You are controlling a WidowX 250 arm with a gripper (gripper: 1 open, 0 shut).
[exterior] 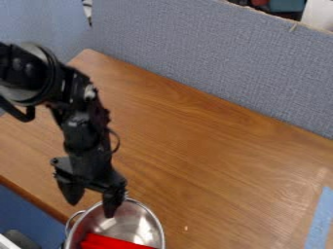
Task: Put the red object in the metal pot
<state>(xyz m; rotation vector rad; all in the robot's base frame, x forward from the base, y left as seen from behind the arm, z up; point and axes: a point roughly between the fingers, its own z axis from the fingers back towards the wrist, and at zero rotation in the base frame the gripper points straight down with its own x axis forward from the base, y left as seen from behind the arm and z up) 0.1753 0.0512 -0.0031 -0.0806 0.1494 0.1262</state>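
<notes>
Even, soft overhead lighting; low-resolution, slightly blurred frame. Mild glare on the bench point(221, 146); bright reflections inside the metal pot point(130, 226).

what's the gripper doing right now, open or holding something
Gripper: open, holding nothing, fingers spread just above the metal pot's rim.

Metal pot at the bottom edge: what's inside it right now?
Inside the metal pot, a red object shows against the shiny wall. The frame cuts off the pot's lower part, and the open gripper hides part of the rim.
</notes>
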